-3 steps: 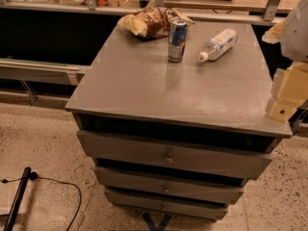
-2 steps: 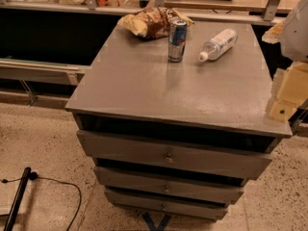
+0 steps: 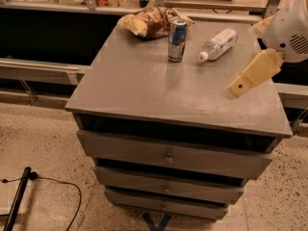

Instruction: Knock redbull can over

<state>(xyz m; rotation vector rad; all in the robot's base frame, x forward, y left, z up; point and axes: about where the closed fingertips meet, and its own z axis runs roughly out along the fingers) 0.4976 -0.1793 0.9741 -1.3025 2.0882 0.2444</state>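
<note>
The redbull can (image 3: 177, 40) is being seen standing upright on the grey cabinet top (image 3: 139, 85), its long axis running vertically and its silver top pointing straight up. It is being placed in the far part of the top, about mid-width and a short way in from the far edge.

A brown-and-yellow snack bag (image 3: 151, 22) is being seen lying just beyond it to the far left (whether the two are touching cannot be told). A clear plastic bottle (image 3: 219, 44) is being shown on its side to the right of the can, apart from it, with its white cap pointing toward the near left.

From the can toward the near edge, a broad stretch of bare surface is being left open, and the same is being offered toward the left edge. On the far side, room is being narrowed by the bag and the edge behind it.

The gripper (image 3: 245, 81), a cream-coloured piece on a white arm, is being held over the right side of the top, nearer than the can and well apart from it. It is being angled down and to the left. It is released.

The can is being shown as slim, in blue and silver blocks, with a small red mark on its side and a bright metal rim. Below the top, three drawers (image 3: 168, 155) are being seen closed.
</note>
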